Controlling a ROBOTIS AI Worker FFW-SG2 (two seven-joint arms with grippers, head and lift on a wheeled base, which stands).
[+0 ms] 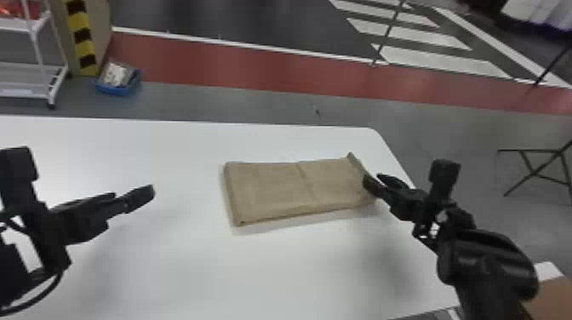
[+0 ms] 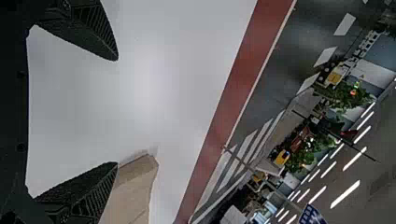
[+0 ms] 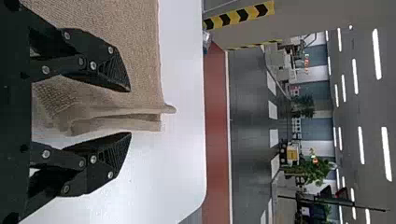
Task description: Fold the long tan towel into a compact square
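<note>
While the head view has the towel point(image 1: 276, 189) lying as a flat oblong on the table point(image 1: 178, 264), the right gripper point(image 1: 371, 178) is at its right end. By the left wrist view, the left gripper point(image 2: 116, 111) is open and empty. In the right wrist view, the fingers stand apart near the layered end; best pinch every layer, then fold leftward, edges matched.
</note>
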